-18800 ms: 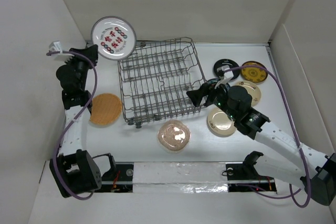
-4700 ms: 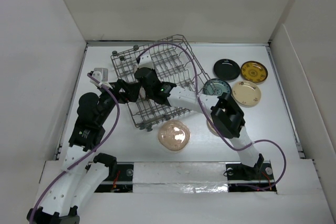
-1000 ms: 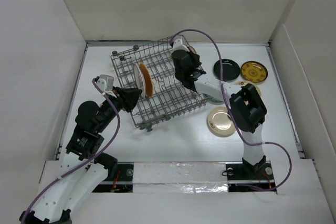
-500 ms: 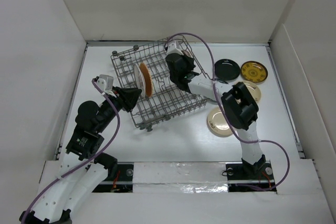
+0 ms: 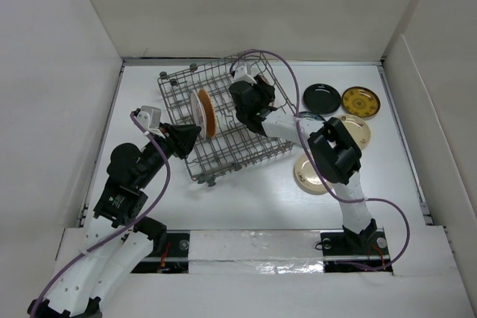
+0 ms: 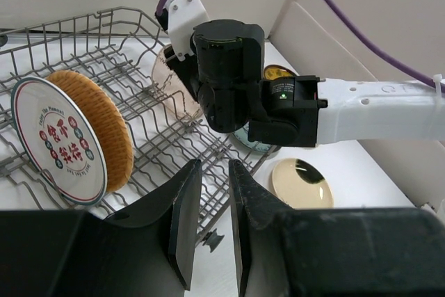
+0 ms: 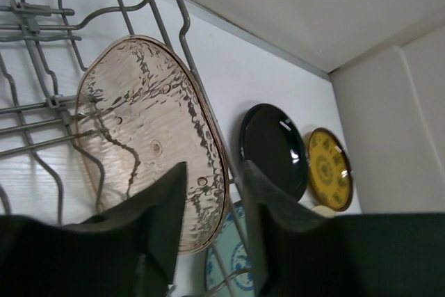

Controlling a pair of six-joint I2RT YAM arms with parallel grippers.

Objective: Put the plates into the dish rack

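Right wrist view has the pinkish plate (image 7: pixel 149 137) standing on edge among the tines of the dish rack (image 5: pixel 238 147), the right gripper (image 7: pixel 213 172) parted loosely astride its rim, while at the rack's left side the left gripper (image 6: pixel 214 165) hovers barely open and empty, facing the upright white plate (image 6: pixel 104 126).

A white table (image 5: pixel 246 199) fills the middle of the top view. Plain white walls (image 5: pixel 261 5) stand around it. A shiny silver strip (image 5: pixel 253 247) lies along its lower edge.
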